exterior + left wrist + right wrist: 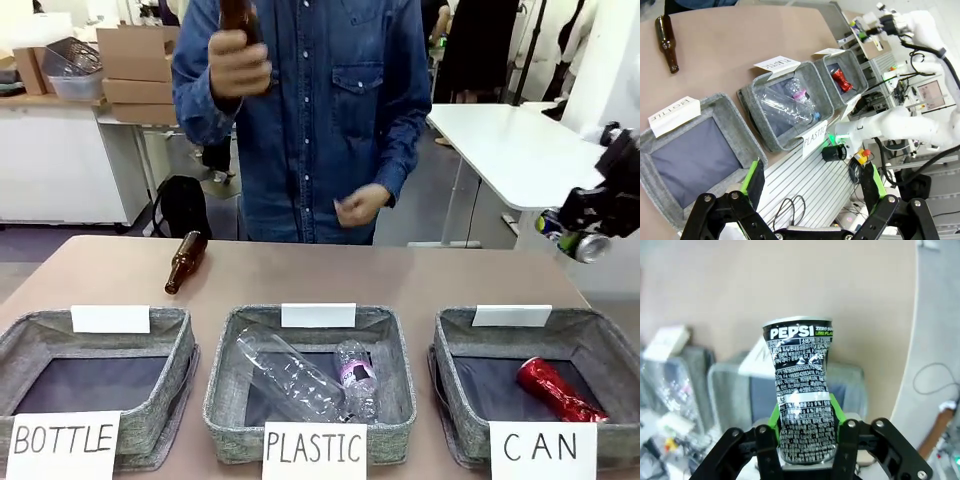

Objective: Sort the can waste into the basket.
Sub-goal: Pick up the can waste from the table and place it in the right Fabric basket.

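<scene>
Tan table; right gripper clamped on black Pepsi can, lettering legible wrist-side; left gripper agape.

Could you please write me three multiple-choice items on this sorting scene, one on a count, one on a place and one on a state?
1. How many clear bottles lie in the PLASTIC basket? A) two B) none C) four
2. Where is the red can? A) in the PLASTIC basket B) in the CAN basket C) in the right pincer
3. The right pincer is: A) open B) shut on the red can C) shut on the black can
Answers: 1 A, two clear bottles lie inside it. 2 B, the red can rests on that basket's dark floor. 3 C, the black can sits clamped in it.
</scene>
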You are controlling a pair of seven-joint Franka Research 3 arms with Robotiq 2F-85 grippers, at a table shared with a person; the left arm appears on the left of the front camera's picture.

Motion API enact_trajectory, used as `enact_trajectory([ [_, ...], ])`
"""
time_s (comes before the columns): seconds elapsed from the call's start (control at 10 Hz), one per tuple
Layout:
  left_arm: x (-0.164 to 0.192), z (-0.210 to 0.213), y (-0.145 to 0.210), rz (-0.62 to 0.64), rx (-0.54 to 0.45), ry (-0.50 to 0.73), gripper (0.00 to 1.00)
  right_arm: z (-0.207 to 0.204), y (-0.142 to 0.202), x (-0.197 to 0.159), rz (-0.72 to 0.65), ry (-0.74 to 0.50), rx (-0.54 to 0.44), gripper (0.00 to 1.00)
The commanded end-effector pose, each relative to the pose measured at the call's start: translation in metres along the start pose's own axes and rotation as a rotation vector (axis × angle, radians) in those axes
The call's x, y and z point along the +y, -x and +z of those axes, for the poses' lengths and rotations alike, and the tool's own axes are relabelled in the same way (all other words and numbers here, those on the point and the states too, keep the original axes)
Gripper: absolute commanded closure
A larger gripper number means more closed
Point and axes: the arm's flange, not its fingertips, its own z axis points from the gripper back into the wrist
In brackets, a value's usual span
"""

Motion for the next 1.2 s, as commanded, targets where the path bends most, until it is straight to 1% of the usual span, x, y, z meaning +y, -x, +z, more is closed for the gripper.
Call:
enact_trajectory([
  [0.0, 0.000, 0.000, -0.001, -0.019, -0.011, 0.026, 0.00, 0.023, 0.048, 0.021, 0.168, -0.073, 0.089, 1.00],
  [0.1, 0.000, 0.000, -0.001, -0.019, -0.011, 0.026, 0.00, 0.021, 0.072, 0.032, 0.313, -0.047, 0.197, 1.00],
  [0.2, 0.000, 0.000, -0.001, -0.019, -0.011, 0.026, 0.00, 0.015, 0.092, 0.041, 0.462, 0.018, 0.304, 1.00],
  [0.3, 0.000, 0.000, -0.001, -0.019, -0.011, 0.026, 0.00, 0.011, 0.103, 0.046, 0.598, 0.027, 0.345, 1.00],
  [0.5, 0.000, 0.000, -0.001, -0.019, -0.011, 0.026, 0.00, 0.010, 0.102, 0.044, 0.645, -0.016, 0.338, 1.00],
  [0.9, 0.000, 0.000, -0.001, -0.019, -0.011, 0.026, 0.00, 0.012, 0.097, 0.039, 0.644, -0.025, 0.327, 1.00],
  [1.0, 0.000, 0.000, -0.001, -0.019, -0.011, 0.026, 0.00, 0.012, 0.096, 0.040, 0.625, -0.011, 0.318, 0.54],
  [1.1, 0.000, 0.000, -0.001, -0.019, -0.011, 0.026, 0.00, 0.011, 0.096, 0.039, 0.626, 0.011, 0.296, 0.01],
])
